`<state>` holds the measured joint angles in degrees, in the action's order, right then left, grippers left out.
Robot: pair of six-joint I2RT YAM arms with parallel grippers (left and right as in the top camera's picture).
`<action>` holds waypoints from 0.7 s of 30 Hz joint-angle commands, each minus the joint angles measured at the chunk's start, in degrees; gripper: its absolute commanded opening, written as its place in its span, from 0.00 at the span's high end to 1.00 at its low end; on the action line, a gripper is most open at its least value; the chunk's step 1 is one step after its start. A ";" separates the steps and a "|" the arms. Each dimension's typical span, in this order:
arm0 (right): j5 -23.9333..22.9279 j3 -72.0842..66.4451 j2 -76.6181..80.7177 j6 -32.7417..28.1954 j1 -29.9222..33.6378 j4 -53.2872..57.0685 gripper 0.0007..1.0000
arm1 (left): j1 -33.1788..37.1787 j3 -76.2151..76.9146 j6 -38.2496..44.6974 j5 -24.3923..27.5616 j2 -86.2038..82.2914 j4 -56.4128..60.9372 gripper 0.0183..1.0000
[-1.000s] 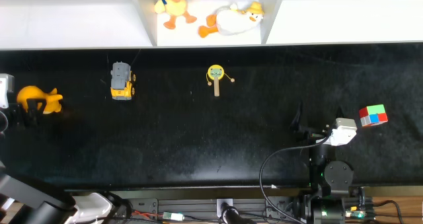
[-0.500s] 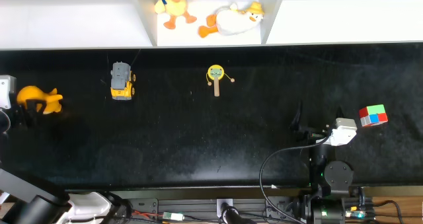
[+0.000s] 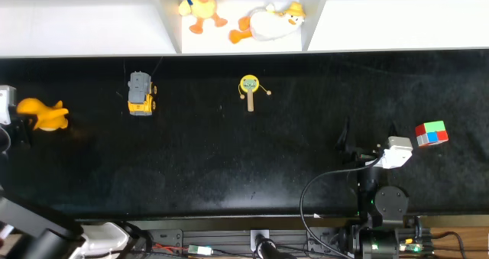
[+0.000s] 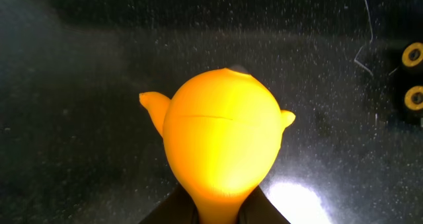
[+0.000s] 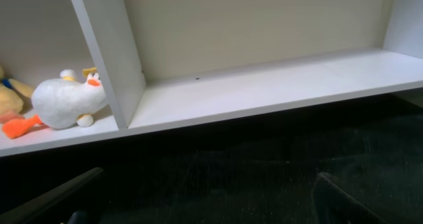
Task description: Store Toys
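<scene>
An orange rubber toy (image 3: 43, 114) is at the far left of the black table, and my left gripper (image 3: 21, 118) is shut on its narrow end. In the left wrist view the orange toy (image 4: 221, 141) bulges out right in front of my left gripper (image 4: 218, 209), with the table below it. My right gripper (image 3: 365, 146) stands open near the right front, facing the white shelf (image 5: 264, 92), with nothing between its fingers (image 5: 63, 196). A grey and yellow toy truck (image 3: 140, 93), a small green rattle drum (image 3: 250, 86) and a coloured cube (image 3: 431, 134) lie on the table.
The white shelf (image 3: 92, 30) runs along the back; its middle compartment holds a yellow plush duck (image 3: 202, 5) and a white plush duck (image 3: 267, 22). The white plush duck (image 5: 66, 104) sits left of a divider. The truck's yellow wheels (image 4: 413, 75) show near the orange toy.
The orange toy has shifted slightly left in the top view as my left gripper shut on it, and the dark fingers no longer lie across it. The right arm has not moved.
</scene>
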<state>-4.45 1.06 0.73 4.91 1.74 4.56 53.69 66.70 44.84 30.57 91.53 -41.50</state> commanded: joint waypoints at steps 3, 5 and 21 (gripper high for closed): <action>0.39 -0.79 -0.48 0.46 0.11 -0.28 0.00 | -0.11 1.27 -6.51 4.04 -9.88 0.70 0.98; 0.39 -0.79 -0.48 0.46 0.11 -0.28 0.00 | -0.11 1.27 -11.17 4.72 -12.24 2.16 0.98; 0.39 -0.79 -0.48 0.46 0.11 -0.28 0.01 | -8.22 10.88 -22.93 3.67 -6.64 5.38 0.98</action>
<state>-4.43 1.06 0.73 4.91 1.74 4.58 46.13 73.80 25.08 34.04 82.32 -36.38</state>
